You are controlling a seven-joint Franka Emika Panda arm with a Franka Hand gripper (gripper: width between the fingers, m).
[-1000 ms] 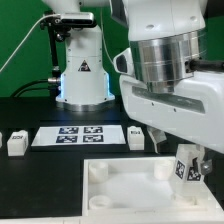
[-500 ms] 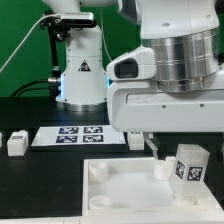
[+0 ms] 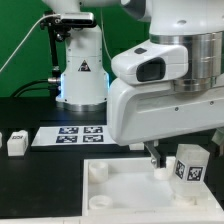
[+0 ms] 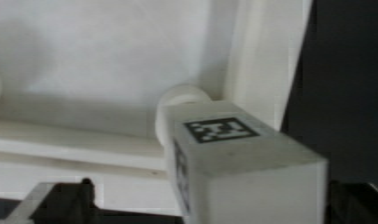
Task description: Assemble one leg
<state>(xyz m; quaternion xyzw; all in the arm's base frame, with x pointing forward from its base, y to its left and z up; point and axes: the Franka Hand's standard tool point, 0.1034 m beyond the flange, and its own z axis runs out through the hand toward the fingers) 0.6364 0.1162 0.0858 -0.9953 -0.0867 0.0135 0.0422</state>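
Observation:
One leg [image 3: 190, 166], a white block with a black-and-white tag, stands upright at the corner of the large white square part [image 3: 120, 186] on the exterior view's right. In the wrist view the leg [image 4: 239, 165] rests by a round corner socket [image 4: 182, 100] of that part. My gripper [image 4: 221, 205] straddles the leg, with gaps on both sides, so it is open. One dark fingertip [image 3: 152, 156] shows beside the leg in the exterior view; the other shows at the right edge. A second leg [image 3: 17, 144] lies at the left.
The marker board [image 3: 75, 136] lies behind the square part. The robot base [image 3: 82, 80] stands at the back. A small white piece [image 3: 2, 138] sits at the exterior view's left edge. My arm's bulk hides the table on the right.
The wrist has turned. The leg stands upright, as it did a second ago.

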